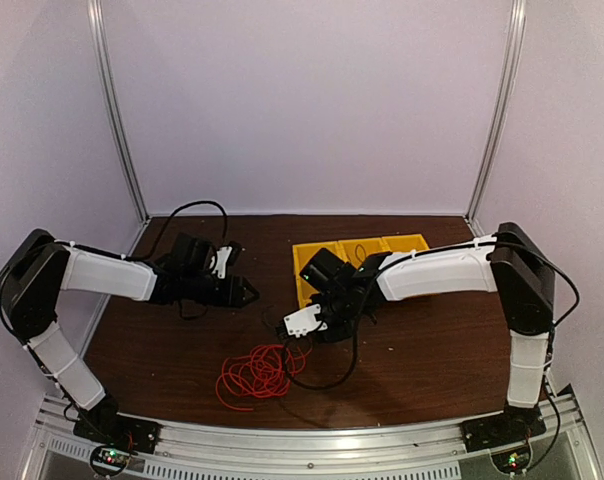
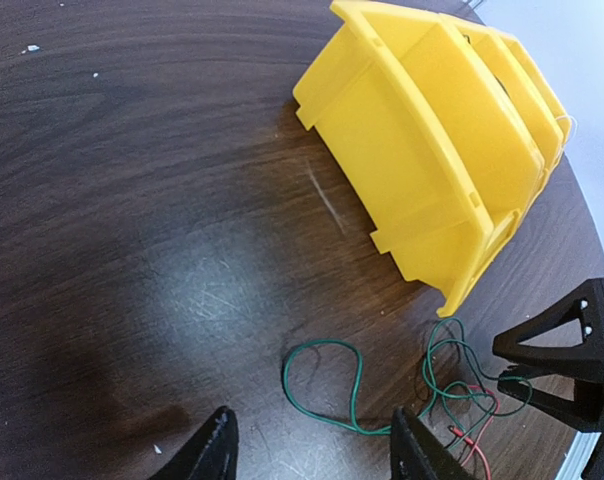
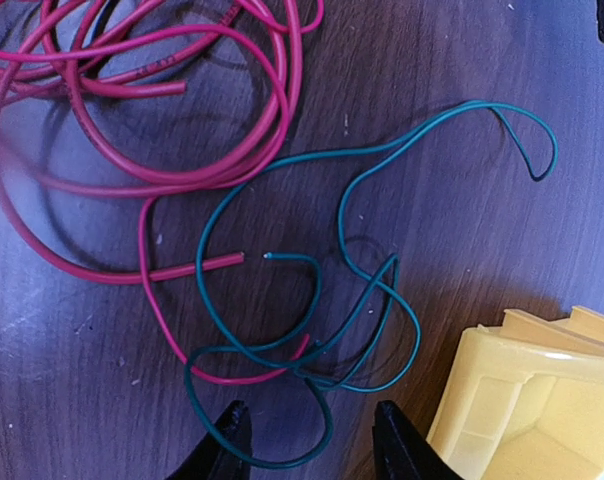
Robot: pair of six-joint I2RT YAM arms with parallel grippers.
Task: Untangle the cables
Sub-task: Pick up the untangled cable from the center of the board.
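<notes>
Two cables show, partly crossed. The red cable (image 3: 162,100) (image 1: 254,372) lies in many loops on the brown table near the front. A thin green cable (image 3: 312,300) (image 2: 322,385) winds over one red strand beside it. My right gripper (image 3: 312,445) (image 1: 317,322) hovers open just above the tangle, and a green loop runs between its fingertips. My left gripper (image 2: 317,455) (image 1: 247,292) is open and holds nothing. A green loop lies just ahead of it, close to its right finger (image 2: 417,450).
Yellow bins (image 1: 357,258) (image 2: 432,150) (image 3: 532,400) stand at the back centre, right next to the green cable. In the left wrist view the right gripper's black frame (image 2: 572,370) sits at the right edge. Bare table (image 2: 132,200) stretches to the left.
</notes>
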